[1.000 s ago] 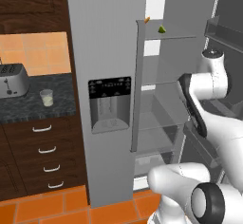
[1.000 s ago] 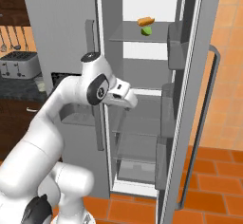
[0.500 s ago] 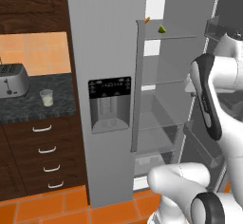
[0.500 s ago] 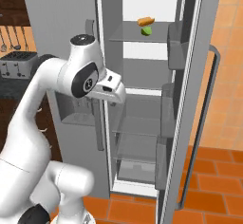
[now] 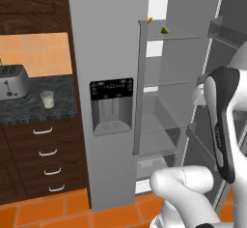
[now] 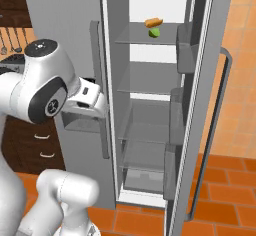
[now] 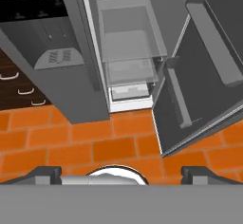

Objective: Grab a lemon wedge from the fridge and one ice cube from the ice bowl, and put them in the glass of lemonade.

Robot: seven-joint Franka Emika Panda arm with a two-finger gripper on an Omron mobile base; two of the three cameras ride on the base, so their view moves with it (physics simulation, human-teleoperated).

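The fridge [image 5: 106, 38] stands with its left door closed and its right door [image 6: 212, 85] swung open. On the top shelf lies the lemon wedge [image 5: 164, 29], small and yellow-green, also seen in the right base view [image 6: 155, 32]. The glass of lemonade [image 5: 47, 99] stands on the dark counter left of the fridge. My gripper [image 7: 121, 174] is open, its fingertips [image 7: 45, 173] wide apart with nothing between them. It hangs well below the wedge's shelf and looks down at the lower shelves and the floor. The ice bowl and ice cube are out of view.
An orange item [image 6: 153, 22] lies just behind the wedge on the same shelf. A toaster [image 5: 12, 82] sits left of the glass. Wooden drawers [image 5: 46, 152] are under the counter. The open door's bins [image 7: 178, 97] stick out on the right. Orange tiles [image 7: 71, 149] cover the floor.
My arm has swung up and back from the fridge opening, and the elbow now stands higher and nearer the cameras. The gripper stays open. The wedge has not moved.
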